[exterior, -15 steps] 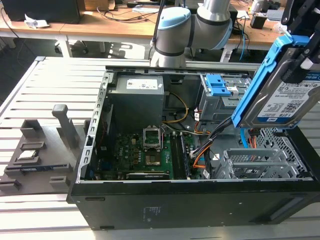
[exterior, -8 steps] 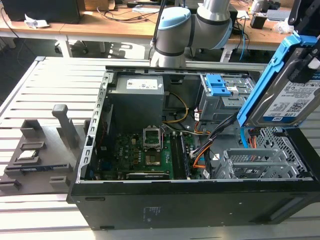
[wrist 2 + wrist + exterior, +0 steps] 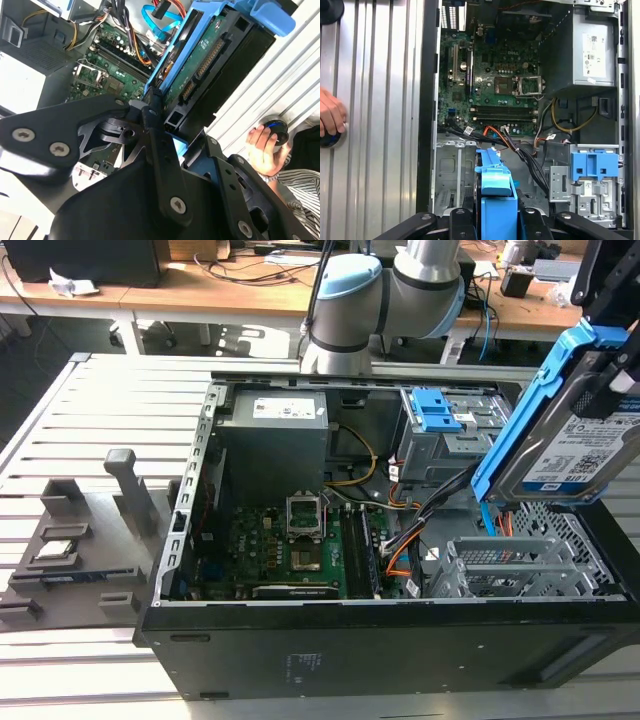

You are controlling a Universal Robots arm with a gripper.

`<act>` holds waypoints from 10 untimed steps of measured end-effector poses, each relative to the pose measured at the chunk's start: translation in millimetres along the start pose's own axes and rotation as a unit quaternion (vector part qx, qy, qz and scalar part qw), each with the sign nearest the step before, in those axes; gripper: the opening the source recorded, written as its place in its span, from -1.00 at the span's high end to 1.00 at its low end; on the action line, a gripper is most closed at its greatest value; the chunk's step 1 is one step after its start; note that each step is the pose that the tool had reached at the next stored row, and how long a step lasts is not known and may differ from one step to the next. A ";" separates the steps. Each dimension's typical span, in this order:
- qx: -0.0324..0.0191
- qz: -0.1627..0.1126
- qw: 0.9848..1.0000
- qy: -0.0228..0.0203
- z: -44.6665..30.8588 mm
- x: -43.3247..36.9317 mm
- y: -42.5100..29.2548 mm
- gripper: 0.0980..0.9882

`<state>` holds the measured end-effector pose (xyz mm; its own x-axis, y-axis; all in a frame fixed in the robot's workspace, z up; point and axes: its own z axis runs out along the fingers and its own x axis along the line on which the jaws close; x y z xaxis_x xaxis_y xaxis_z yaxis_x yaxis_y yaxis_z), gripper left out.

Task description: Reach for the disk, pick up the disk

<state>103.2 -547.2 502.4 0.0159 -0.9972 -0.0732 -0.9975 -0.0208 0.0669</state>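
End effector (image 3: 167, 142): black linkage fingers closed on the blue-framed disk, clamping it on 2 opposite sides in the second wrist view; in the first wrist view its black links flank the blue bracket at 6 o'clock.
Disk (image 3: 575, 445): lifted clear of the computer case, held tilted on edge at about 3 o'clock in the exterior view, white label with blue band facing the camera; the blue bracket wraps its edges. In the second wrist view its green circuit-board underside (image 3: 205, 60) and connector edge show.
Computer case (image 3: 380, 640): black tower lying on its side, open, on the slatted metal worktop (image 3: 120, 400); the green motherboard (image 3: 290, 550) lies at about 8 o'clock inside it, the grey power supply (image 3: 275, 440) at about 10 o'clock.
Drive bay (image 3: 445, 425): at about 1 o'clock in the case, with a second blue bracket (image 3: 435, 405) seated in it.
Grey fixture (image 3: 85, 540): on the worktop at 9 o'clock of the case, apart from it.
Robot arm (image 3: 390, 290): grey and pale blue joints behind the case at 12 o'clock.
Person's hand (image 3: 262, 147): resting on a round black and blue object (image 3: 276, 128) on the worktop, outside the case wall.
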 end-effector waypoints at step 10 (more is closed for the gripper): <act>0.000 0.000 1.000 0.001 0.7 3.9 0.0 0.39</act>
<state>103.2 -551.1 501.5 0.0160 -0.9973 -0.0717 -0.9975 -0.0208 0.0669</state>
